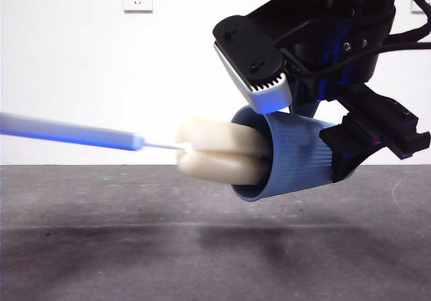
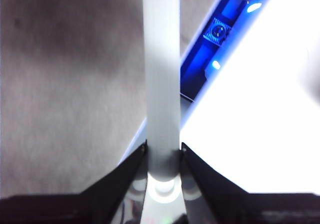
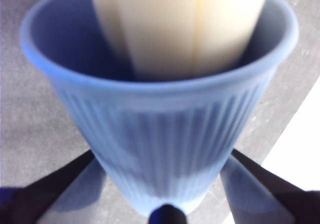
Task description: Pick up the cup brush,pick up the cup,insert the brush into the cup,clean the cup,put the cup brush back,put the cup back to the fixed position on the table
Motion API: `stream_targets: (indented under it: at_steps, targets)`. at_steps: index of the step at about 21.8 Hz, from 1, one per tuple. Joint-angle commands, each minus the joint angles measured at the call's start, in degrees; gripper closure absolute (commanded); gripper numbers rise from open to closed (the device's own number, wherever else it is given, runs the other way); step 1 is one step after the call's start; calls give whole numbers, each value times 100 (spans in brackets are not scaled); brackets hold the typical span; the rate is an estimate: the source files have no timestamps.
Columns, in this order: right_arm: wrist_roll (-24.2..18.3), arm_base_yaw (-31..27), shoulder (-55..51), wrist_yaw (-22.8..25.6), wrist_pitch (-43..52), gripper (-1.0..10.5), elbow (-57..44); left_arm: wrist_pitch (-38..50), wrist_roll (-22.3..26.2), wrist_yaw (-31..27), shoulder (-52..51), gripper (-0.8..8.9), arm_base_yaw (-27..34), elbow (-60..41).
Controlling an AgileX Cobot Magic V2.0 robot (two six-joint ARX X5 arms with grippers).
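The right gripper (image 3: pixel 165 194) pinched the cup (image 1: pixel 296 156) at its base, holding it on its side above the table (image 1: pixel 135 247); the left gripper (image 2: pixel 163 154) was clamped on the brush (image 1: pixel 215 149) handle. Cleaning would go best with the handle kept in line with the cup's axis, working the sponge deeper and turning it. The sponge head sat partly inside the mouth; nothing else showed inside.

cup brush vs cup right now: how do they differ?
The cup brush is long and thin with a cream sponge head; the cup is a short, ribbed blue cone. The left claw holds the brush; the right claw holds the cup. Both are roughly level above the table.
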Motion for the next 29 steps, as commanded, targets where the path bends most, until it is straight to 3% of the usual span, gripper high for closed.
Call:
stream_targets:
  at_steps: [1, 8, 24, 29]
  targets:
    - [87, 4, 20, 11, 31, 964, -2, -149, -127, 59, -155, 822, 22, -17]
    - [87, 4, 20, 9, 107, 963, -2, 63, -129, 223, -166, 822, 20, -17]
    - [107, 24, 20, -7, 140, 963, -2, 2094, -334, 1036, 1204, 822, -9, -17]
    - [155, 24, 20, -4, 136, 963, -2, 1773, -334, 1080, 1213, 822, -7, -17]
